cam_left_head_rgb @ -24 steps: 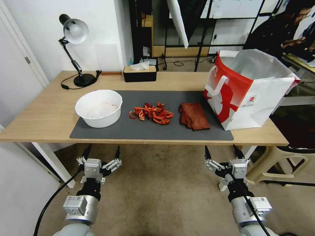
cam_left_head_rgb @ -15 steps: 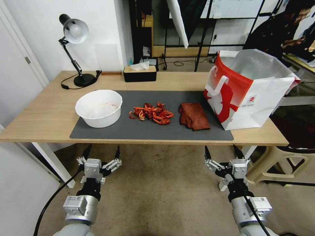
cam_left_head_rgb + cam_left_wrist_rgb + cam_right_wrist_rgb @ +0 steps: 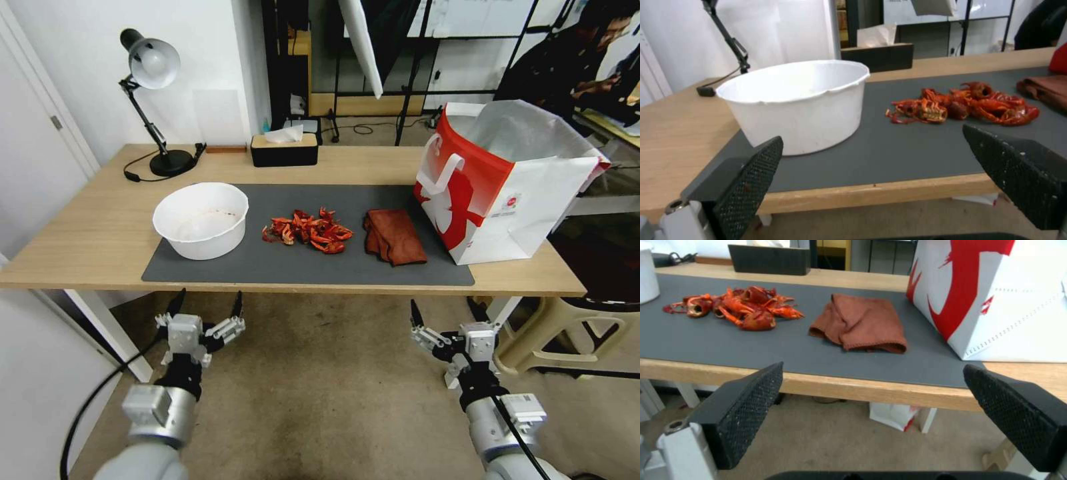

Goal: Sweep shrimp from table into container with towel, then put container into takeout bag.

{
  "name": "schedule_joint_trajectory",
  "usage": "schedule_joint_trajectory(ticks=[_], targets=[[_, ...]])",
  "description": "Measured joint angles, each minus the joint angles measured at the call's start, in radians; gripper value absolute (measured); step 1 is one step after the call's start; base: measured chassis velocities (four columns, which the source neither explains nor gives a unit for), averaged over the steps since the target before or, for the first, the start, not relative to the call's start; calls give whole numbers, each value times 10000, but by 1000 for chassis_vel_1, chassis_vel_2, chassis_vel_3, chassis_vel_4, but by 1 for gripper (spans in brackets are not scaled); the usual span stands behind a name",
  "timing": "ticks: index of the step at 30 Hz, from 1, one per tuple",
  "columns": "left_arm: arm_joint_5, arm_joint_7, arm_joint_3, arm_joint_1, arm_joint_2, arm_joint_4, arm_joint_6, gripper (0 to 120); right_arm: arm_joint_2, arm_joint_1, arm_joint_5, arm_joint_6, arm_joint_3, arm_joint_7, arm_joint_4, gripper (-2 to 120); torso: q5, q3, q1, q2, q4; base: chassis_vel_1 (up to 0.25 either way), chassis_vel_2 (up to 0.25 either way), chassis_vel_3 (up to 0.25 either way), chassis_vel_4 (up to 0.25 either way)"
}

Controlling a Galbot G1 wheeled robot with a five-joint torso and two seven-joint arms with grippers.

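the table [image 3: 80, 233] is carrying everything on its dark grey mat [image 3: 307, 263]. the takeout bag [image 3: 507, 193] is standing at the mat's right end, the container [image 3: 200, 220] at the left end. the towel [image 3: 395, 237] is lying between the bag and the shrimp [image 3: 307, 231], which are sitting mid-mat. the left gripper [image 3: 205, 305] and right gripper [image 3: 445, 313] are hovering below the near edge, fingers spread wide, holding nothing.

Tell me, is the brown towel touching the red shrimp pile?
Apart. The right wrist view shows a strip of bare grey mat between the towel and the shrimp.
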Motion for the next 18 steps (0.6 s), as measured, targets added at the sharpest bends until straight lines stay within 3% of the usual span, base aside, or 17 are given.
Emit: schedule_joint_trajectory(ticks=[5, 8, 10, 18], targets=[[-665, -162, -9, -241, 545, -39, 334, 100, -12, 59, -12, -673, -91, -130, 158, 100, -13, 1, -1, -1, 8, 0, 0, 0, 0], [-1801, -423, -65, -639, 1301, -133, 829, 100, -51, 185, -64, -1751, -237, -367, 475, 100, -3, 1, -1, -1, 3, 0, 0, 0, 0], [-2068, -478, -93, -732, 1485, -155, 935, 100, -72, 214, -64, -1874, -233, -387, 518, 100, -3, 1, 0, 0, -2, 0, 0, 0, 0], [-2193, -453, -92, -718, 1529, -72, 995, 100, -144, 282, -33, -1963, -203, -389, 543, 100, -3, 1, 0, -1, 6, 0, 0, 0, 0]])
